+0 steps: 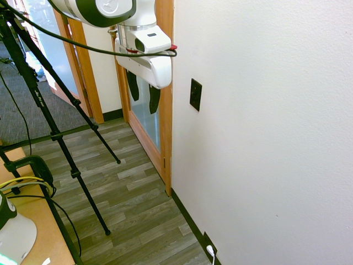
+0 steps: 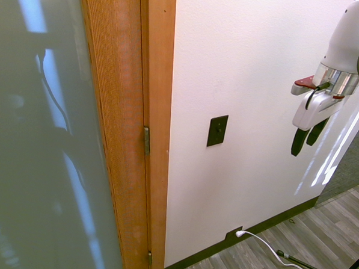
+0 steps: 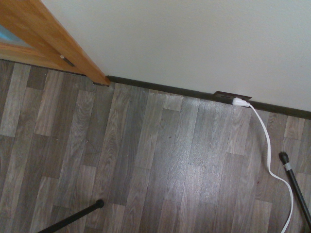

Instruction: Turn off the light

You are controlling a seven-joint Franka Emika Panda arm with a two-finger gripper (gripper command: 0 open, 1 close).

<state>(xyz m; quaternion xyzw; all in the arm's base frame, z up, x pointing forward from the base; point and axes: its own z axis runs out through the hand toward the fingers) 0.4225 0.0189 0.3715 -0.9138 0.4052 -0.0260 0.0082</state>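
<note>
The switch [image 1: 195, 94] is a small black upright plate on the white wall, right of the wooden door frame; it also shows in the second exterior view, switch [image 2: 217, 130]. My gripper [image 1: 143, 91] hangs pointing down, off the wall and about level with the plate, its two black fingers apart and holding nothing. From the other side the gripper [image 2: 306, 139] stands well clear of the plate. The lamp itself is out of view.
A wooden door frame [image 1: 165, 99] with frosted glass stands beside the switch. Low on the baseboard, a dark outlet plate [image 3: 232, 96] carries a white plug and cord [image 3: 269, 155]. Grey wood-plank floor lies below.
</note>
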